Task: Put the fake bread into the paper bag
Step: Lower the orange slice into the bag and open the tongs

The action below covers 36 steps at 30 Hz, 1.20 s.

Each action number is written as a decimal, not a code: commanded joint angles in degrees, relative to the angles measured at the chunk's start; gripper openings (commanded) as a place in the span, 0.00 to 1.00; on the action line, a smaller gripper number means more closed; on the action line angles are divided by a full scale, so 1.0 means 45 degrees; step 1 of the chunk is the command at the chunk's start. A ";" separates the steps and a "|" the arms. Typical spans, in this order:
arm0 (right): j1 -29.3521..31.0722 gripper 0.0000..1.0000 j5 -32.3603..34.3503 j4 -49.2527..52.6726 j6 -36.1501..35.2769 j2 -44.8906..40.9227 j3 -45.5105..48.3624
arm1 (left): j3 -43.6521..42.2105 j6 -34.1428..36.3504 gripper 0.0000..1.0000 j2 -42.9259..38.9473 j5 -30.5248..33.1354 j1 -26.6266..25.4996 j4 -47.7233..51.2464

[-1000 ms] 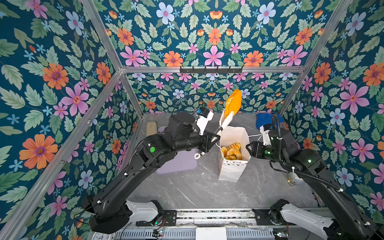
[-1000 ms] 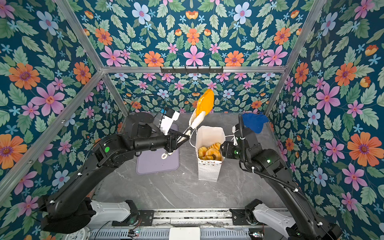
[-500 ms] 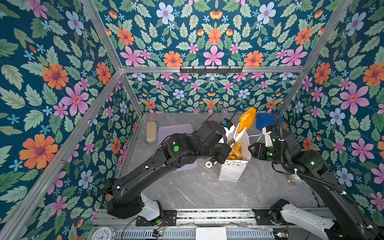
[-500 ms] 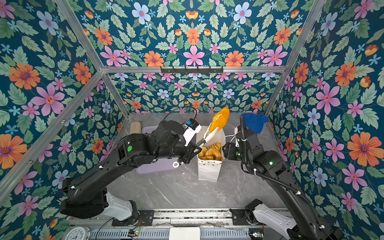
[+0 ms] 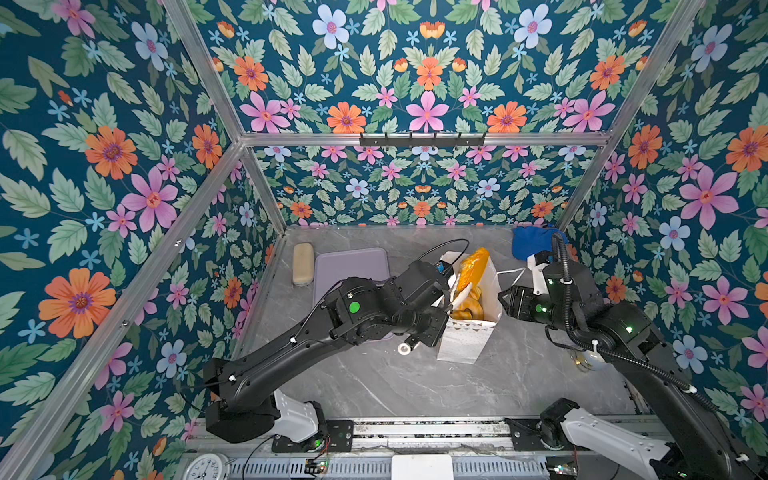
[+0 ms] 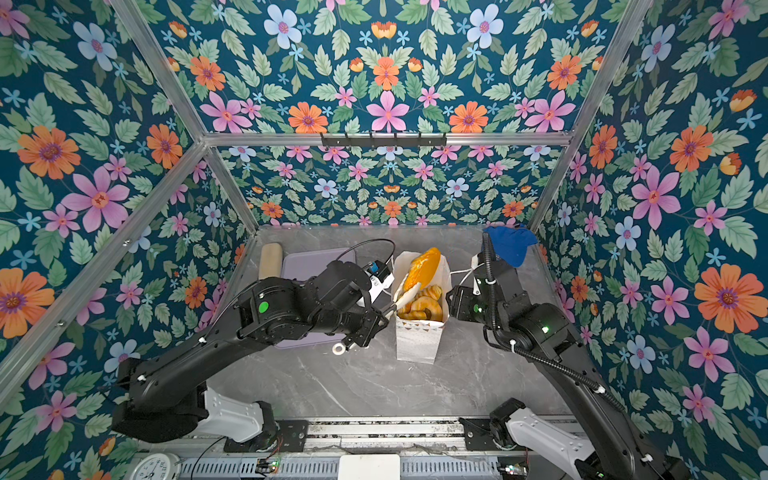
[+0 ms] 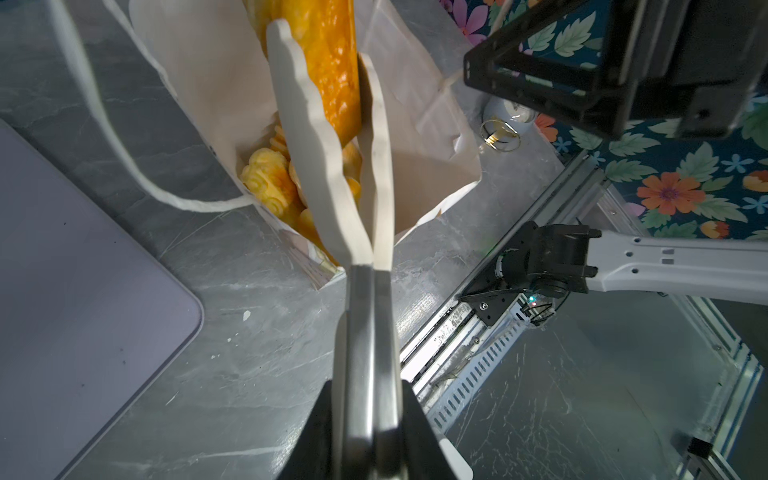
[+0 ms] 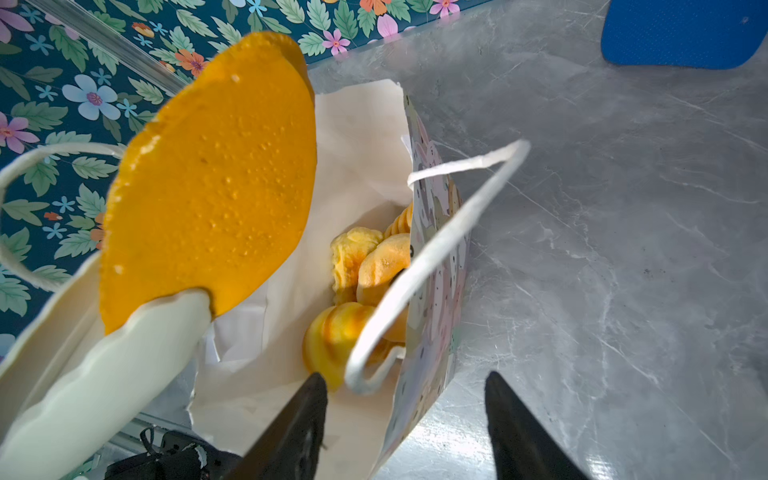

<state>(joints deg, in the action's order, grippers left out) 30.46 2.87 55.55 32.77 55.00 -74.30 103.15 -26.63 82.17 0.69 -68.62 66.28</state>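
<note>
The white paper bag (image 5: 464, 347) (image 6: 415, 347) stands upright mid-table, with several golden pastries of fake bread (image 5: 468, 306) (image 6: 424, 306) (image 8: 365, 257) at its bottom. My left gripper (image 5: 460, 287) (image 6: 405, 291) (image 7: 322, 41) is shut on metal tongs that hold a long orange loaf (image 5: 472, 266) (image 6: 422, 266) (image 7: 332, 70) (image 8: 212, 178). The loaf slants in the bag's mouth, its upper end above the rim. The tongs' white tips (image 7: 305, 133) reach into the bag. My right gripper (image 5: 505, 300) (image 8: 406, 376) is open and straddles the bag's right wall (image 8: 436, 291), one jaw inside and one outside, beside a cord handle (image 8: 457, 208).
A lilac tray (image 5: 349, 266) lies behind the left arm, with a pale beige bar (image 5: 302, 264) beside it. A blue cap (image 5: 532, 245) (image 8: 681, 33) sits in the back right corner. A small glass-and-wire object (image 5: 586, 362) lies by the right wall. The rail (image 5: 415, 432) runs along the front.
My left arm has swung right and down, carrying the loaf from high above the bag's left side into its mouth. The right gripper has stayed at the bag's wall.
</note>
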 commanded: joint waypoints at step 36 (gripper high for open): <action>0.0009 0.61 -0.0188 0.0050 0.0148 0.0002 -0.0194 | 0.0577 0.1177 0.25 -0.2520 0.3157 0.0481 -0.3610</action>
<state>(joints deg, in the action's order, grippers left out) 30.46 2.02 55.66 32.80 54.92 -74.30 107.04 -22.39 72.95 5.23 -67.31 56.71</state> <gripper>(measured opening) 0.610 0.252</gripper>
